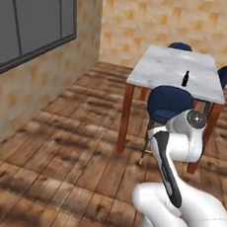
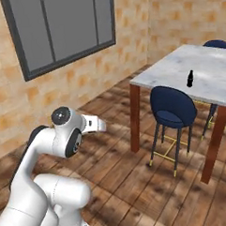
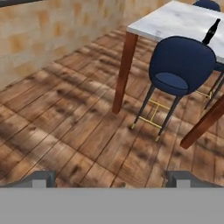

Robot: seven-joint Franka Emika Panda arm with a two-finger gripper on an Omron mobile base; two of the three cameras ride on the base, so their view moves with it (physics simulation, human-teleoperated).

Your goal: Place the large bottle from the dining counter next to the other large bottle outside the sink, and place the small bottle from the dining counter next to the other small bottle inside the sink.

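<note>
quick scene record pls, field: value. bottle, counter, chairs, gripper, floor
bottle on counter: one short black bottle, upright, toward the near right part of the top
dining counter: marble top on reddish wooden legs
nearest chair: blue stool at the near edge, between robot and counter
other chairs: blue backs at the far side and right side
gripper: open, empty, apart from the counter, pointing toward the stool and counter
floor: wood planks
wall: window on the left wall
</note>
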